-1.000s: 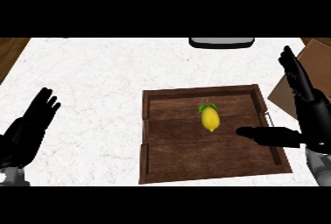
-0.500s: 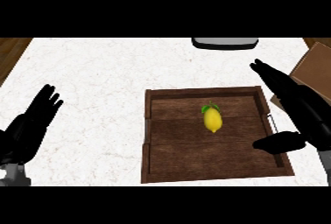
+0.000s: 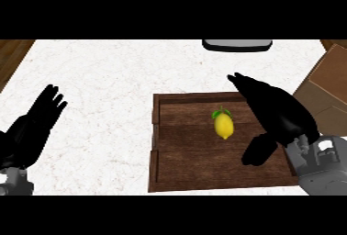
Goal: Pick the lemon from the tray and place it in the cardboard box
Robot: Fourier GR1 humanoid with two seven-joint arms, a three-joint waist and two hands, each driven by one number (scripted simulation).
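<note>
A yellow lemon [image 3: 224, 125] with a green leaf lies near the middle of the dark wooden tray [image 3: 177, 176]. My right hand [image 3: 277, 112] is open and hangs over the tray's right part, right beside the lemon. Its straight fingers point to the far left and its thumb [image 3: 258, 149] points down toward me; it does not touch the fruit. The brown cardboard box [image 3: 330, 87] sits at the right edge, only partly in view. My left hand [image 3: 34, 126] rests open at the lower left, fingers up.
A grey and black object [image 3: 237, 44] stands at the counter's far edge, behind the tray. The white marble counter top [image 3: 108, 78] stretches left of the tray, and a strip of wooden floor [image 3: 13, 53] shows at the far left.
My right hand has swung left from the tray's right rim to over the tray, closing in on the lemon. The lemon and my left hand have stayed in place.
</note>
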